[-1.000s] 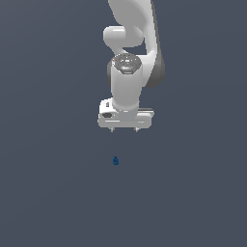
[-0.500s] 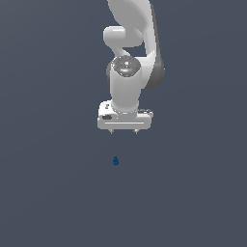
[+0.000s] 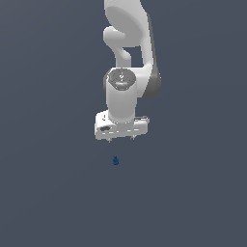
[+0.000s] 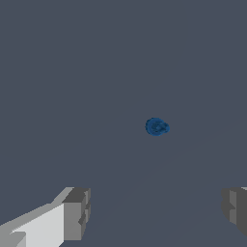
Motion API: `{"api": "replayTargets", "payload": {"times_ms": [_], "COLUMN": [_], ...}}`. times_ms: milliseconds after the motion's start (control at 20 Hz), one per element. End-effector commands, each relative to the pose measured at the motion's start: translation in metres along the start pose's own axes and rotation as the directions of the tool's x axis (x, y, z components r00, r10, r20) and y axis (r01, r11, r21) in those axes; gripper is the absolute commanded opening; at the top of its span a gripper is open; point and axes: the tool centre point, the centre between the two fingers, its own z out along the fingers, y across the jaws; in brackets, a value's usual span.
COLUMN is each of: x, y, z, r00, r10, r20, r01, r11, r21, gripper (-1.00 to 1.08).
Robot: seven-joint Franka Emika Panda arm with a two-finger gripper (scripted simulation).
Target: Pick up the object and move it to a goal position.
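Plain grey ground holds the tiny blue object (image 3: 116, 160), clear of the spread pincer (image 3: 121, 139), fingertips barely visible.

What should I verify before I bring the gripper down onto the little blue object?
1. Jaws open: ok. In the wrist view the two fingers stand far apart with nothing between them.
2. Object free: ok. The blue object lies alone on the grey floor, clear of the gripper.
3. Object in sight of both cameras: ok; it also shows in the wrist view.
4. Alignment over the object: not ok. In the wrist view it lies ahead of the fingers, not between them.
5. Height left to descend: cannot tell.
6. Goal position marked: cannot tell; no marker is visible.
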Motion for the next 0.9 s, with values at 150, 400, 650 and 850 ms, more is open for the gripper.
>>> {"api": "replayTargets", "payload": {"times_ms": [150,400,650,850], "x": [0.017,0.028,0.036,0.039], "y": [0.013,0.023,0.03,0.034], "z": [0.021,0.039,0.051,0.057], "r00": [0.993,0.978,0.963,0.955], "r10": [-0.119,-0.21,-0.27,-0.297], "r20": [-0.004,-0.009,-0.014,-0.016], "r01": [0.119,0.21,0.27,0.297], "r11": [0.993,0.978,0.963,0.955], "r21": [0.003,0.007,0.01,0.011], "gripper": [1.0,1.0,1.0,1.0]}}
